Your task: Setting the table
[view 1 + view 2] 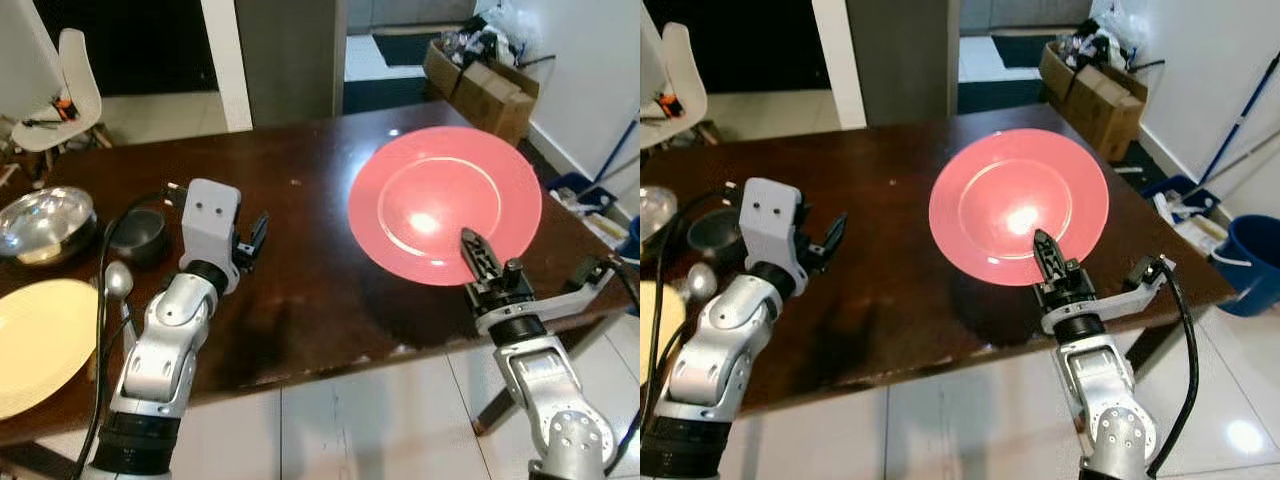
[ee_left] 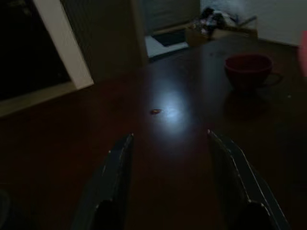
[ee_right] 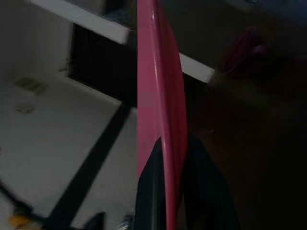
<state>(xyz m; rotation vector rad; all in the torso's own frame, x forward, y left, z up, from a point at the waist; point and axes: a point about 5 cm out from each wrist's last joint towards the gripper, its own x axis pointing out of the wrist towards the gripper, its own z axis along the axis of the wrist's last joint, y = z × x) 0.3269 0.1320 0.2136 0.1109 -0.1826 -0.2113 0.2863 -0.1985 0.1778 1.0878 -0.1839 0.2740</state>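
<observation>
Right tool (image 1: pixel 478 252) was clamped on the near rim of the pink plate (image 1: pixel 445 200), which sat over the right part of the dark tabletop (image 1: pixel 300 200). Left tool (image 1: pixel 250 240) hovered over bare wood, fingers spread wide, holding nothing. Yellow plate (image 1: pixel 35 340), spoon (image 1: pixel 118 280), dark bowl (image 1: pixel 140 232) at far left.

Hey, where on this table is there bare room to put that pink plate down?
Bare wood lies between the left gripper and the pink plate pinched by the right gripper. The table's left end is crowded: yellow plate, metal bowl, dark bowl, spoon.
</observation>
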